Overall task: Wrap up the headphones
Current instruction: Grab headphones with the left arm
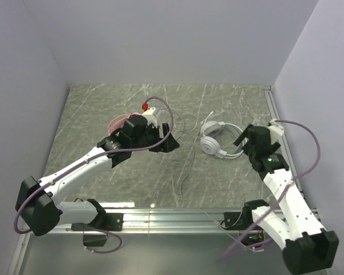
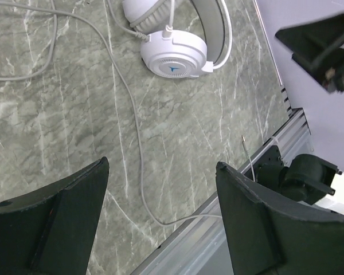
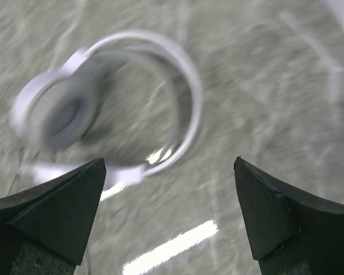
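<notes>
Grey-green marbled stone covers the table (image 1: 97, 106), and 2 headsets lie on it. The white headphones (image 1: 218, 140) rest flat right of centre, toward the right arm, with 1 earcup turned outer face up and the headband curving round to the right. Their thin pale cable (image 1: 186, 166) runs from the left earcup toward the near edge, where it reaches the metal rail (image 1: 172, 217). The pink headphones (image 1: 121, 121) lie left of centre, mostly hidden beneath the left arm, so only a curved pink edge shows on their far-left side.

The left gripper (image 1: 165, 142) hangs above the table between the 2 headsets, its jaws spread wide and grasping nothing. Its wrist camera looks down between the black fingers at bare stone, the cable (image 2: 135, 114) and, further off, the white headphones (image 2: 178, 54).

The right gripper (image 1: 243, 140) sits just to the right of the white headphones, close to the headband. It is released too: both fingers stand far apart with nothing between them. Through its wrist camera the white headphones (image 3: 103, 109) show below and beyond the fingertips, blurred, clear of both jaws.
</notes>
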Motion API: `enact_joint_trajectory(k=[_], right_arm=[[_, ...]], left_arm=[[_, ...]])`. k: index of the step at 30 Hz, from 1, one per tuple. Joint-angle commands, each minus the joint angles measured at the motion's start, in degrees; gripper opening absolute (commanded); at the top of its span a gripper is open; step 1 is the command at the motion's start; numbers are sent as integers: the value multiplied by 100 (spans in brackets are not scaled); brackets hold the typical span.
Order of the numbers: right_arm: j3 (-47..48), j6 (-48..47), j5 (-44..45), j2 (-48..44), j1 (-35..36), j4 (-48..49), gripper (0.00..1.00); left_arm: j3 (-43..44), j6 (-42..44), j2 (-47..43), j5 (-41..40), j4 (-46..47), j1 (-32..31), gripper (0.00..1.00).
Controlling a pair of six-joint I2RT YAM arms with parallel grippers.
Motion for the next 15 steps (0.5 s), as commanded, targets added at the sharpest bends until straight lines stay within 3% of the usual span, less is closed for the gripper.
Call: enact_joint_trajectory(k=[1, 8, 14, 15], right_arm=[[98, -532, -671, 186, -1092, 293, 100], [-78, -384, -1255, 802, -1821, 750, 95], [-280, -155, -1679, 504, -2630, 891, 97], [-289, -120, -1801, 425, -2728, 883, 98]], left_arm=[[28, 93, -164, -72, 58, -86, 80], [1169, 489, 1091, -475, -38, -884, 81], [3233, 937, 3085, -1327, -1065, -1598, 87], [3880, 894, 3628, -1494, -1311, -1642, 95]])
